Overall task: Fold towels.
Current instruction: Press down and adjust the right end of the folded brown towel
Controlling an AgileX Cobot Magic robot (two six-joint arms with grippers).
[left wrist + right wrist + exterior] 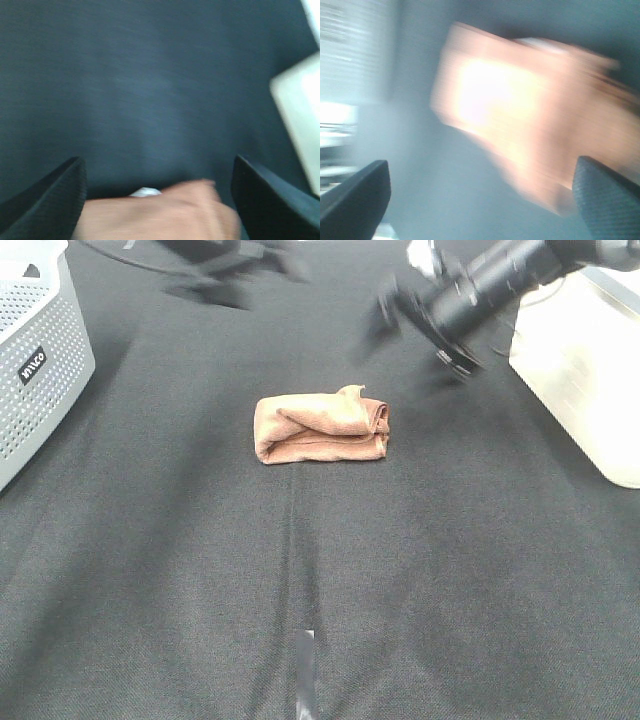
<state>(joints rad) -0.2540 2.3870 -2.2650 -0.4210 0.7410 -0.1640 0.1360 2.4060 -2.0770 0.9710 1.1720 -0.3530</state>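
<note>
Visibility is poor. Both wrist views are smeared by blur, and in the exterior high view both arms appear as dark streaks at the far edge of the black fabric-covered counter.

The left gripper is cut off by the top of the exterior high view and too blurred there to read. In the left wrist view its two black ribbed fingers stand wide apart with the towel showing between them at the bottom of the view and nothing held. The left gripper touches nothing that can be made out.

The right gripper hangs near the far right part of the counter, clear of the cloth. In the right wrist view its two black fingers are spread wide and hold nothing.

The rust-brown terry towel lies folded into a small thick rectangle at the middle of the counter, somewhat toward the far edge. One corner stands up along its far side. The towel shows as an overexposed pale block in the right wrist view and as a blurred strip in the left wrist view. A small white patch lies at its edge there; what it is cannot be told.

A white perforated plastic basket is cut off at the far left corner. A cream-white box is cut off at the far right.
</note>
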